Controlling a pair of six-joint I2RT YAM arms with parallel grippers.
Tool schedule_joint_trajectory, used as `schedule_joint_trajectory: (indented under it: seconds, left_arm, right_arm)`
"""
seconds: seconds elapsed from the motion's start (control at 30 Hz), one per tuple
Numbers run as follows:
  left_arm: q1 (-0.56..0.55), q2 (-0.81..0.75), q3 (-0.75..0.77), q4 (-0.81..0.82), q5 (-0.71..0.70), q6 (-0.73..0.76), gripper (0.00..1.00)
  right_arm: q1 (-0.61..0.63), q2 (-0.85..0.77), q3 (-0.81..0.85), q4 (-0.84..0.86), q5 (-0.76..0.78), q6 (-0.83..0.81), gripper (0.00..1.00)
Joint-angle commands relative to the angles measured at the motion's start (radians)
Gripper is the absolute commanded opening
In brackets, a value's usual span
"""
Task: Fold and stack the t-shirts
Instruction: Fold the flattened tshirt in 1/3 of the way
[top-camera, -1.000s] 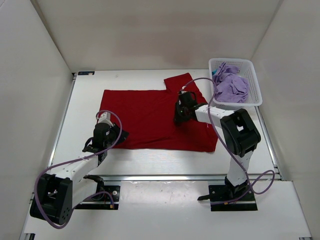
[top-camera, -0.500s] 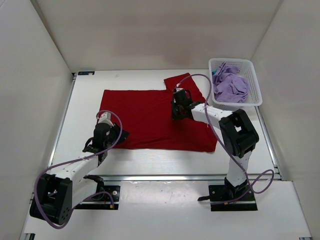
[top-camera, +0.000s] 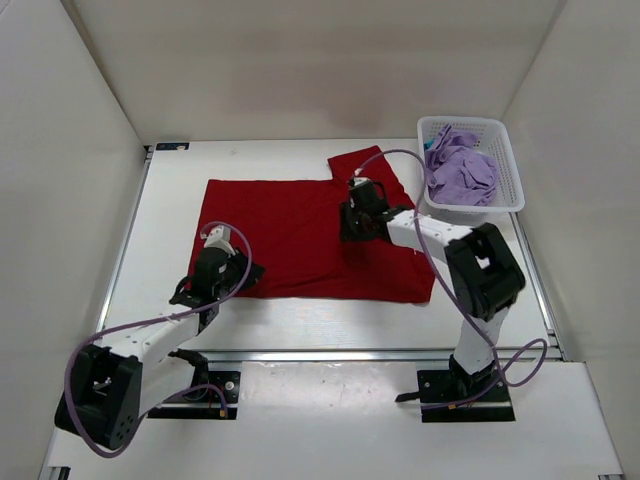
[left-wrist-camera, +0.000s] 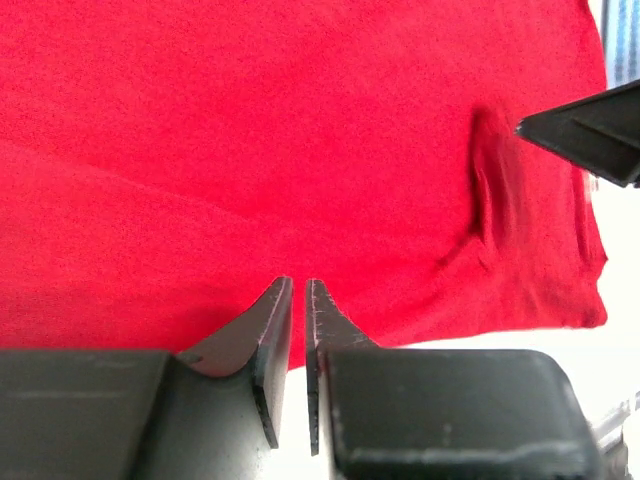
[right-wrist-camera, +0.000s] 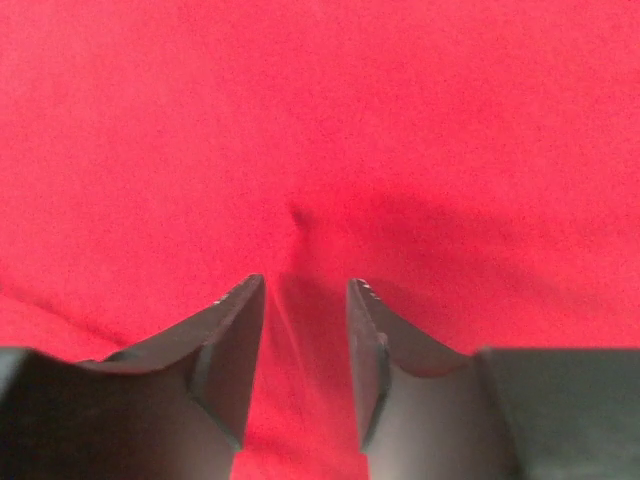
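Now | left tool pressed together at red t-shirt hem, grip hidden | right tool spread

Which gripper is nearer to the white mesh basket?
Right. The right gripper is over the red t-shirt near its sleeve, just left of the white basket; the left gripper is at the shirt's near-left hem, across the table from it.
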Motion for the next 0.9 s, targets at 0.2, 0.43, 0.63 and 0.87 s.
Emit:
schedule_joint_trajectory:
  seconds: [0.2,0.43,0.63,0.87]
  left_arm:
    - [-0.211,0.141,0.086,0.016,-0.058,0.035,0.18]
    - [-0.206,0.281,0.096,0.043,-0.064,0.053,0.17]
    - [-0.209,0.25,-0.007,-0.004,0.002,0.01,0.15]
    - [-0.211,-0.026,-0.197,-0.118,0.022,-0.094,0.16]
  right_arm:
    - [-0.04,-0.384,-0.424,0.129,-0.071,0.067,0.0]
    - [0.003,-0.395,-0.597,0.14,-0.065,0.081,0.0]
    - [0.055,-0.478,-0.749,0.123,-0.044,0.113,0.0]
    - [0.098,-0.631,-0.84,0.023,-0.11,0.155,0.0]
